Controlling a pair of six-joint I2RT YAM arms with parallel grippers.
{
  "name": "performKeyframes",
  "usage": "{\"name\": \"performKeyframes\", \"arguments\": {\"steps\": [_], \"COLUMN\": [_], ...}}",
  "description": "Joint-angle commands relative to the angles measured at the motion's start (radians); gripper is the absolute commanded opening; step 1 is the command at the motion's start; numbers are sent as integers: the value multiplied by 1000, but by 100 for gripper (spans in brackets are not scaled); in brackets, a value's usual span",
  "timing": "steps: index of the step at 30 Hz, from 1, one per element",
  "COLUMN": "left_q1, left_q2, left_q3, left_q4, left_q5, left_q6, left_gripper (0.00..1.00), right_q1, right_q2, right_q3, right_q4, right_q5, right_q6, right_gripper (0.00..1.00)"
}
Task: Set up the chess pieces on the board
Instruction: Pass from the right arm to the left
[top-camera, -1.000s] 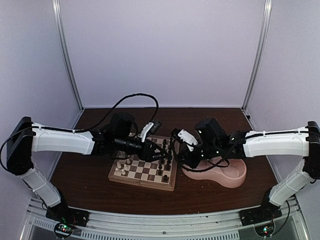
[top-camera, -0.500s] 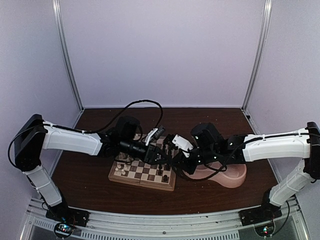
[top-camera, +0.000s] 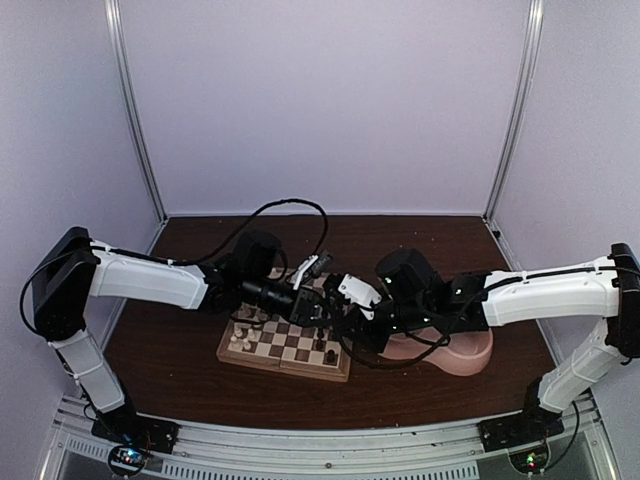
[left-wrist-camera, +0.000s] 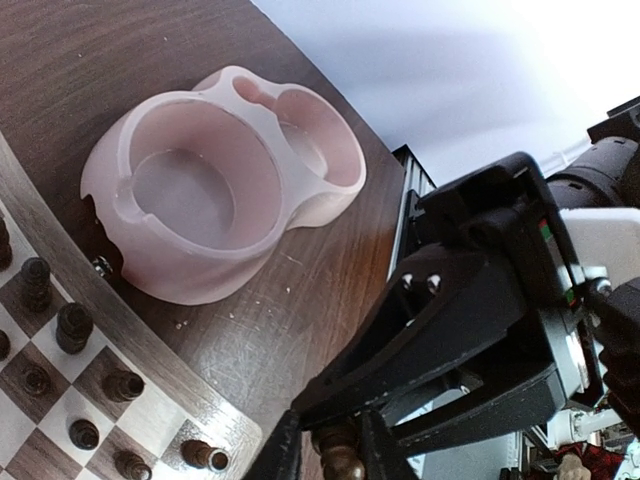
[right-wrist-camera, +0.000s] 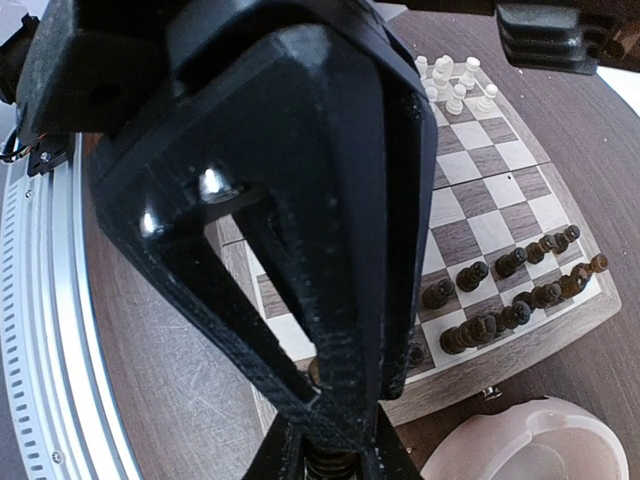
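The board (top-camera: 285, 366) lies in the middle of the table, with cream chess pieces (top-camera: 240, 335) at its left end and dark ones (top-camera: 320, 345) at its right. Both grippers meet above the board's right edge. In the left wrist view my left gripper (left-wrist-camera: 335, 450) is shut on a dark chess piece (left-wrist-camera: 340, 462), and the right gripper's black fingers (left-wrist-camera: 440, 330) reach in onto the same piece. My right gripper (right-wrist-camera: 335, 455) is shut on that dark piece (right-wrist-camera: 335, 468) too, with the left gripper's body (right-wrist-camera: 300, 150) filling the view in front of it.
A pink double bowl (top-camera: 455, 350) stands just right of the board, its wall (left-wrist-camera: 190, 270) close to the board's rim (left-wrist-camera: 200, 405). Rows of dark pieces (right-wrist-camera: 510, 265) crowd the near board end and cream ones (right-wrist-camera: 455, 85) the far end. Dark tabletop surrounds both.
The right arm has moved a little left at the board's right edge and the left arm has reached a little right to meet it. The left jaws have closed on the dark piece.
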Motion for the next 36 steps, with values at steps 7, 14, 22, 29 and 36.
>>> {"name": "performKeyframes", "arguments": {"steps": [7, 14, 22, 29, 36], "left_q1": [12, 16, 67, 99, 99], "left_q2": [10, 10, -56, -105, -155], "left_q3": [32, 32, -51, -133, -191], "left_q4": [33, 34, 141, 304, 419], "left_q5": [31, 34, 9, 50, 48], "left_q6": [12, 13, -43, -97, -109], "left_gripper": [5, 1, 0, 0, 0], "right_q1": [4, 6, 5, -64, -233], "right_q2": [-2, -31, -84, -150, -194], "right_q3": [14, -8, -43, -93, -164], "right_q4": [13, 36, 69, 141, 319], "right_q5": [71, 85, 52, -96, -425], "right_q6": [-1, 3, 17, 105, 298], "right_gripper": [24, 44, 63, 64, 67]}}
